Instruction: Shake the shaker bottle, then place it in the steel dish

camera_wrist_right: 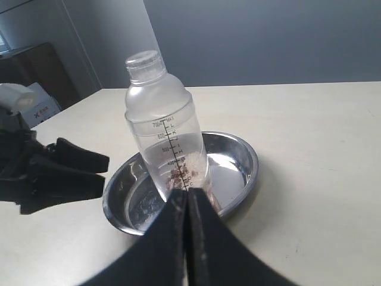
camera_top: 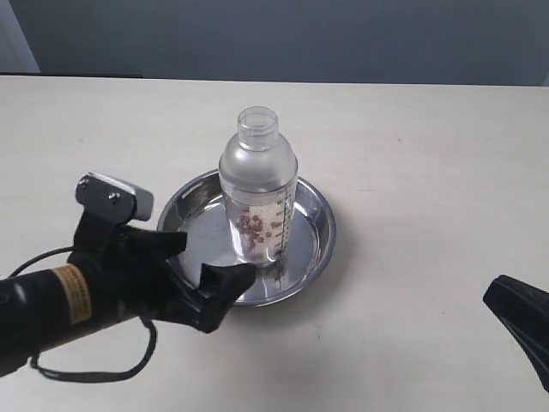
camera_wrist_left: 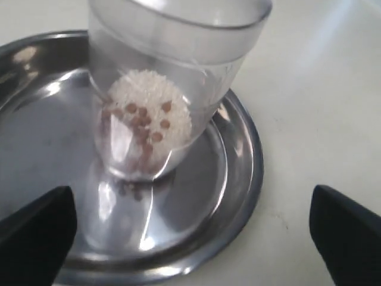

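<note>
The clear shaker bottle [camera_top: 258,182] stands upright inside the steel dish [camera_top: 310,257], brown and white bits settled at its bottom. The left wrist view shows the shaker bottle [camera_wrist_left: 172,71] from close by on the steel dish [camera_wrist_left: 238,196]. My left gripper [camera_top: 206,273] is open just in front of the dish's near-left rim, apart from the bottle; its fingertips [camera_wrist_left: 36,235] sit wide at both edges of the wrist view. My right gripper [camera_wrist_right: 187,199] is shut and empty, off at the table's right front, and from there I see the shaker bottle [camera_wrist_right: 161,125] and the steel dish [camera_wrist_right: 241,167].
The dish rests on a pale beige tabletop [camera_top: 429,172]. A black cable [camera_top: 94,373] loops below my left arm. A grey wall rises behind the table's far edge.
</note>
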You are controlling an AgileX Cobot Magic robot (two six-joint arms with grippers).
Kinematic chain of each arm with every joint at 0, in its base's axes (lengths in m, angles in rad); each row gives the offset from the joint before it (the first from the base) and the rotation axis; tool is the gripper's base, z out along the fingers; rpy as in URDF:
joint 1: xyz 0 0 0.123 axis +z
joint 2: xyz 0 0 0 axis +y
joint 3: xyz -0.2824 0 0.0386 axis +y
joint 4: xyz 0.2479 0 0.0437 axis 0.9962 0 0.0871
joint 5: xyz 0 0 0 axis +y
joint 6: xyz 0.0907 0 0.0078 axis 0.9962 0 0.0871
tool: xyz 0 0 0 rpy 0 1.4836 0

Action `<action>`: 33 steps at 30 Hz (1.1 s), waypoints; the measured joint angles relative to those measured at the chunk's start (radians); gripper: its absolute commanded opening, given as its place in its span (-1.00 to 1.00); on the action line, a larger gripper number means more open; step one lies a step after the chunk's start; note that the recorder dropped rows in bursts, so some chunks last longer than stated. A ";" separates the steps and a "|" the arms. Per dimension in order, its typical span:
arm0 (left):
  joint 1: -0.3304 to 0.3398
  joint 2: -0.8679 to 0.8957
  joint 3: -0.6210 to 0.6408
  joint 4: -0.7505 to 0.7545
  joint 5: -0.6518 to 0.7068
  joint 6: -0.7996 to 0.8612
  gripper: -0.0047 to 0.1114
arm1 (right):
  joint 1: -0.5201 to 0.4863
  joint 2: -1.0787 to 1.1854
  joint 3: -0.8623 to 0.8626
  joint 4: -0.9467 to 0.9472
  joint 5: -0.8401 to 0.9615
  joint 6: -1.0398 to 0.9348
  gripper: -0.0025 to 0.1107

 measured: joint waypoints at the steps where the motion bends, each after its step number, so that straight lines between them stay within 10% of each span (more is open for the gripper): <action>1: 0.000 -0.036 0.019 0.005 0.038 -0.025 0.88 | 0.000 0.000 0.000 0.000 0.000 0.000 -0.97; 11: 0.013 -0.417 0.136 0.018 0.431 -0.143 0.88 | 0.000 0.000 0.000 0.000 0.000 0.000 -0.97; 33: 0.509 -1.091 0.268 -0.085 0.607 0.368 0.88 | 0.000 0.000 0.000 0.000 0.000 0.000 -0.97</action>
